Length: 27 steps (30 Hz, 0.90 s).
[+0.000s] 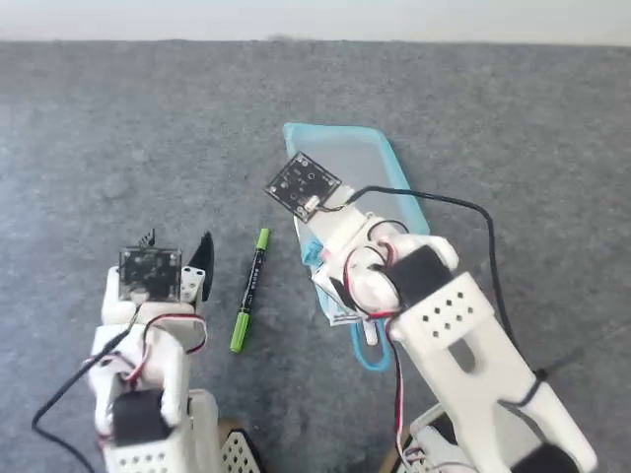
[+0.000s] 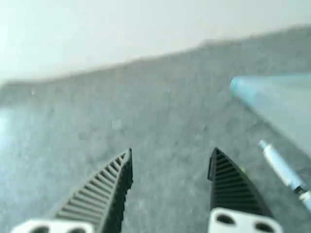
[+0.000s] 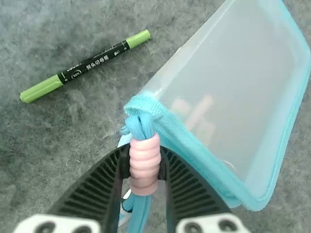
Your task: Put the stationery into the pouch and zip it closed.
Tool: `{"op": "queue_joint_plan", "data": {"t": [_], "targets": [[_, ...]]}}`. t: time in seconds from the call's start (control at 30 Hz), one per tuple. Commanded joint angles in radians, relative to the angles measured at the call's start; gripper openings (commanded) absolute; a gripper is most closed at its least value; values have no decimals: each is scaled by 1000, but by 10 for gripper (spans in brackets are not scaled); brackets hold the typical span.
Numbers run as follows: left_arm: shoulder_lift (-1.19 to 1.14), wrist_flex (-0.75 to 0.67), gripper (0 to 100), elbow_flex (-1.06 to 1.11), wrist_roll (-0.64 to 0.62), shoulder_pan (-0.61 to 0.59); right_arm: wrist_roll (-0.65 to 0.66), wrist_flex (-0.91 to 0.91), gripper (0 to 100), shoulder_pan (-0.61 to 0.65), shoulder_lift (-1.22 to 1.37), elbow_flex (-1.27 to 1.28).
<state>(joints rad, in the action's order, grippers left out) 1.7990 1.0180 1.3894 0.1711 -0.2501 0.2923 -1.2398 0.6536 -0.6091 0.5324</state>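
Right gripper (image 3: 143, 151) is clenched on the pink zip pull (image 3: 144, 165) of the pouch (image 3: 233, 92). Left gripper (image 2: 172, 154) gapes wide, and from above the green marker (image 1: 249, 291) lies at its four o'clock. Grey carpet (image 1: 118, 128) underneath, white wall (image 1: 315, 18) at twelve.

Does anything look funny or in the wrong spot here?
The green-capped black marker pen lies out on the grey carpet, beside the clear blue-edged pouch, not inside it. Nothing looks spilled or broken.

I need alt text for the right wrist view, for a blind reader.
The right pincer is shut on the pink zipper pull of a clear, blue-edged pouch lying on grey carpet. A black marker with green caps lies apart from the pouch.
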Motion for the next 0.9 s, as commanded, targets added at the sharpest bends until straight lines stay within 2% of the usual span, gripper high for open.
{"op": "queue_joint_plan", "data": {"t": [0.0, 0.17, 0.27, 0.37, 0.7, 0.87], "targets": [[-204, 61, 239, -286, -37, 92, -11, 24, 8, -12, -65, -8], [-545, 109, 252, -409, -112, 253, -11, 35, 8, -10, -68, -6], [-545, 150, 317, -423, -114, 345, -11, 51, 8, -10, -65, -5], [-488, 123, 327, -357, -101, 413, -9, 45, 8, -10, -70, -25], [-416, 40, 327, -257, -83, 419, -9, -15, 8, -4, -70, -92], [-422, -78, 327, -159, -81, 420, -9, -16, 8, -4, -70, -107]]}}
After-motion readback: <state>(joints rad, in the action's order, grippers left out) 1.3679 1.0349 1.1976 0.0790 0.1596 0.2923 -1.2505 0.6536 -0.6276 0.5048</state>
